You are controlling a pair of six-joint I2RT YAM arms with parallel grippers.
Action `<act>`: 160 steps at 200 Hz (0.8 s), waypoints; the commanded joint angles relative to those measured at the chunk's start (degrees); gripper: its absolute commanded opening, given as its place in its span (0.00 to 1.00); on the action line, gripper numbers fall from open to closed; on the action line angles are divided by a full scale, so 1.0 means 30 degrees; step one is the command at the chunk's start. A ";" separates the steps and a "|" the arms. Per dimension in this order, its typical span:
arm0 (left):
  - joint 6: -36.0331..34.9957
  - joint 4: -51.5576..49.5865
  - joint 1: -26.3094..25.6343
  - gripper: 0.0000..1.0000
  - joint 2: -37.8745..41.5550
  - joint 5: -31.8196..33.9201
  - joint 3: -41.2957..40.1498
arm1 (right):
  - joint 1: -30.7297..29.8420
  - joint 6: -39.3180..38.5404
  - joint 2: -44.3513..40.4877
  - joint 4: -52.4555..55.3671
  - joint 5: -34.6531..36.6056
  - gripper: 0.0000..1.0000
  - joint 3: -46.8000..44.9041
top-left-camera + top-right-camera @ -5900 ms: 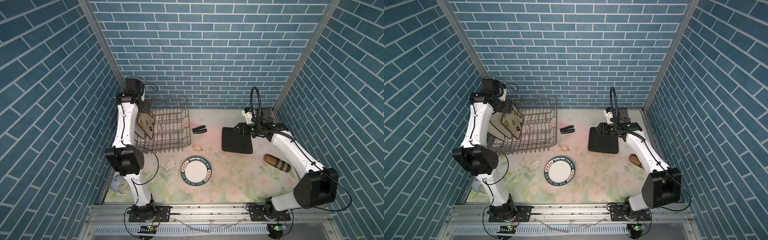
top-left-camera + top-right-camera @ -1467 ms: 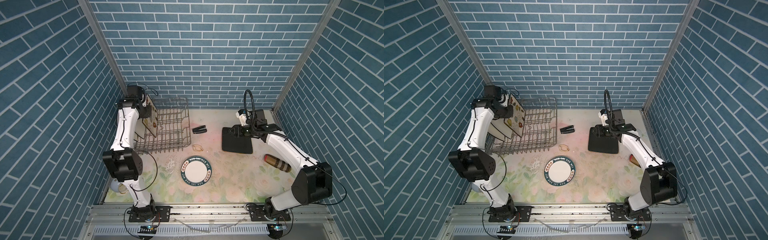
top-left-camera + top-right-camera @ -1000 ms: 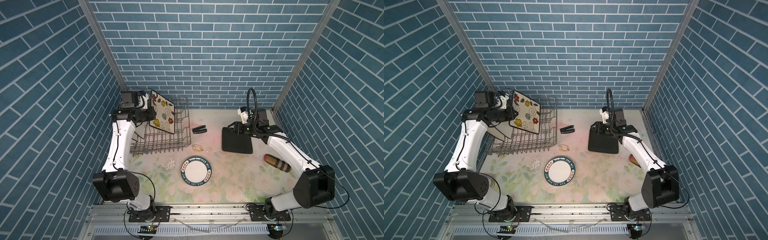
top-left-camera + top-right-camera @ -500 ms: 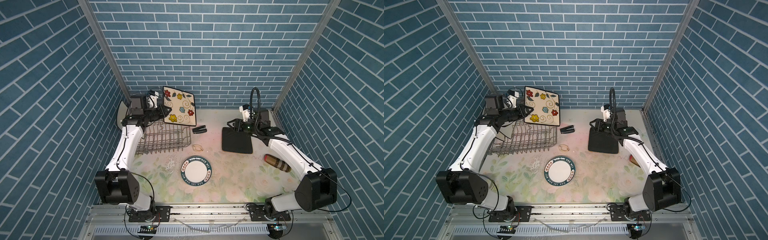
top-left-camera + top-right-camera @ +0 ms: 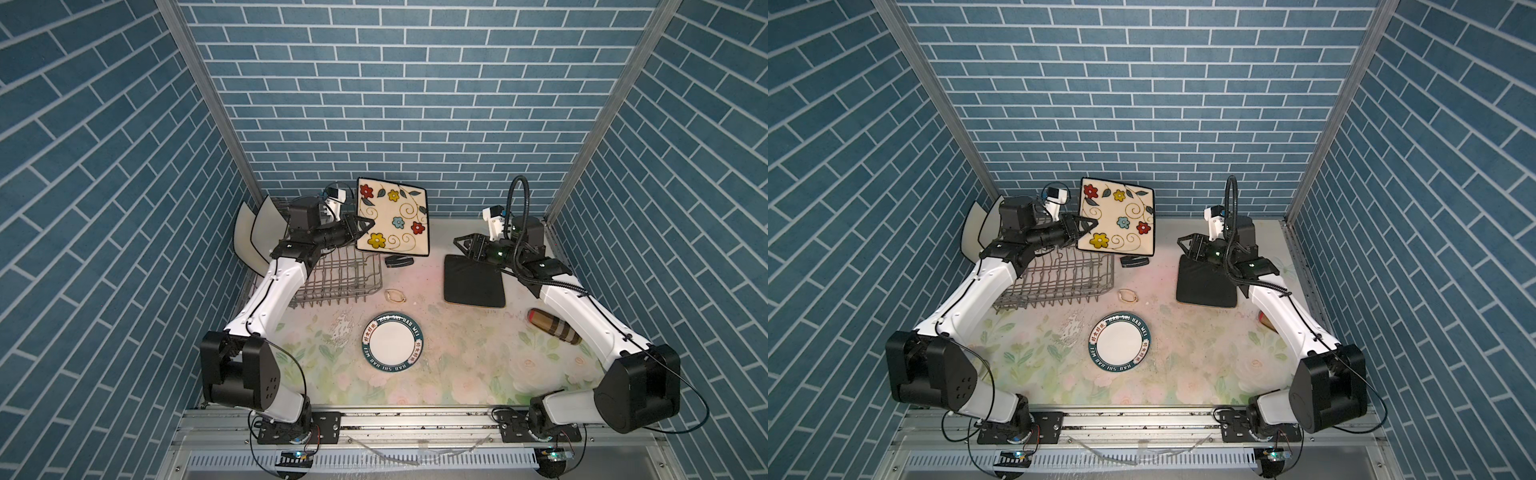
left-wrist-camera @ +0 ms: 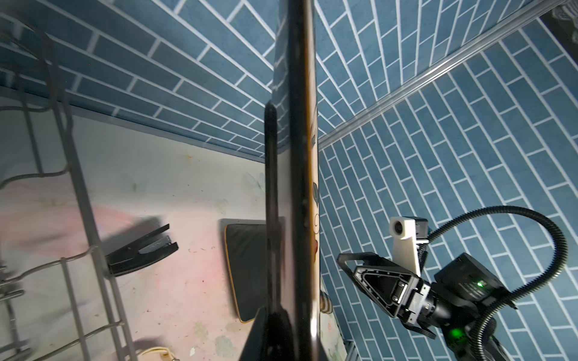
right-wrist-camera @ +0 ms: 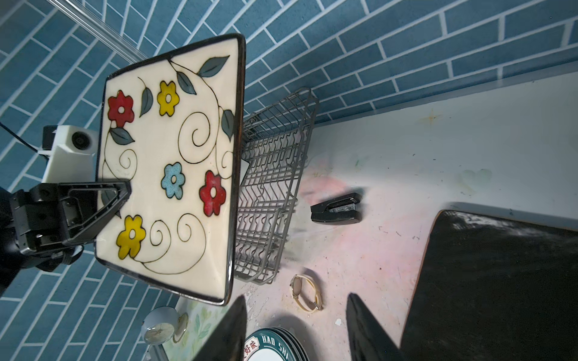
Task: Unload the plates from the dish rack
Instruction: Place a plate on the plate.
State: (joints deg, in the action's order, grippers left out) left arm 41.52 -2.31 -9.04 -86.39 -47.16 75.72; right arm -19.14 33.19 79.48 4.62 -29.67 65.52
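Above the dish rack (image 5: 340,276), left jaws pinch the flowered plate (image 5: 392,222); right jaws open.

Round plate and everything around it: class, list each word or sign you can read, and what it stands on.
"HAO SHI HAO WEI": white letters on the teal rim of the round plate.
Red characters in white patches on that rim: too small to read.
No other text shows.

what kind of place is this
Likely a robot test cell dressed as a kitchen: brick-pattern walls box in a small tabletop, two arms are bolted to a front rail, with a dish rack and plates.
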 commanded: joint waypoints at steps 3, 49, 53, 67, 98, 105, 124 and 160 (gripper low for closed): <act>0.1470 0.5300 -0.0942 0.00 0.0229 -0.1925 0.0423 | -0.0111 0.1116 -0.0416 -0.1617 -0.0766 0.52 -0.0767; 0.2242 0.6163 -0.1747 0.00 -0.0490 -0.2108 0.0263 | -0.0098 0.1241 -0.0414 -0.1775 -0.0894 0.52 -0.0750; 0.2307 0.6249 -0.1798 0.00 -0.0540 -0.2135 0.0241 | -0.0096 0.1241 -0.0420 -0.1803 -0.0891 0.52 -0.0773; 0.2337 0.6379 -0.1908 0.00 -0.0680 -0.2144 0.0297 | -0.0096 0.1285 -0.0491 -0.1861 -0.0779 0.52 -0.0811; 0.2504 0.6565 -0.1997 0.00 -0.0959 -0.2240 0.0450 | -0.0096 0.1358 -0.0698 -0.1922 -0.0529 0.52 -0.0965; 0.2481 0.6551 -0.2018 0.00 -0.0989 -0.2249 0.0489 | -0.0098 0.1359 -0.0782 -0.1963 -0.0419 0.52 -0.1007; 0.2495 0.6596 -0.2025 0.00 -0.1033 -0.2244 0.0492 | -0.0052 0.1335 -0.1159 -0.1772 0.0050 0.52 -0.1234; 0.2494 0.6644 -0.2026 0.00 -0.1109 -0.2275 0.0562 | -0.0037 0.1242 -0.1692 -0.1454 0.0593 0.52 -0.1433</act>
State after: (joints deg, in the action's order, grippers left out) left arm 48.86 8.05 -14.59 -90.76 -51.70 75.46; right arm -19.00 36.18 77.06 1.30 -29.12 62.92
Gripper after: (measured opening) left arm 0.156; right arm 0.518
